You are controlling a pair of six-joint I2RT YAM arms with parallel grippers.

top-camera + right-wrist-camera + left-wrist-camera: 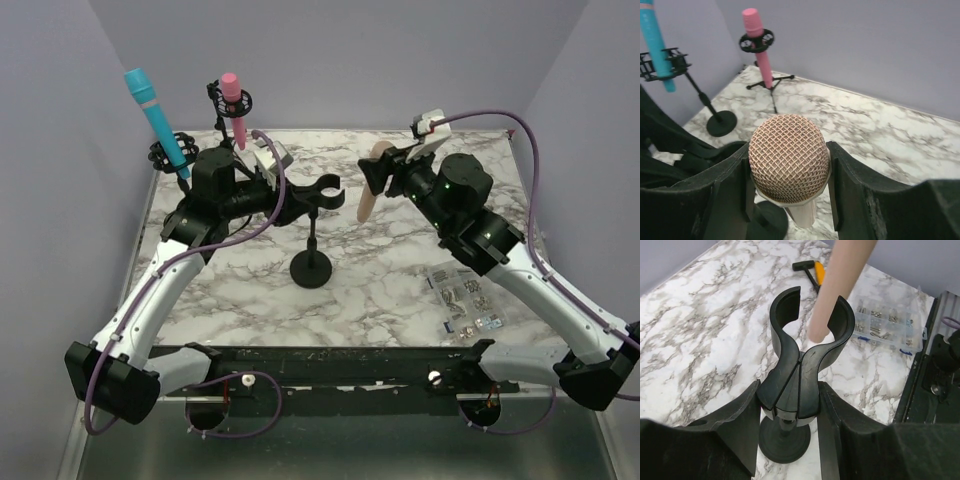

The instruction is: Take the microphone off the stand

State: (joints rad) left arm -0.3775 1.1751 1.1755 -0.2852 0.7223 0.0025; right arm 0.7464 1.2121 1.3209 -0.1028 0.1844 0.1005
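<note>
A beige microphone with a mesh head hangs upright in my right gripper, which is shut on its head, to the right of the stand and above the table. The black stand has an empty U-shaped clip. My left gripper is shut on the clip's neck. In the left wrist view the microphone's handle hangs just beyond the clip's open fork, apart from it.
A blue microphone and a pink microphone stand in their own stands at the back left. A clear box of small parts lies at the front right. A black-and-orange tool lies on the marble.
</note>
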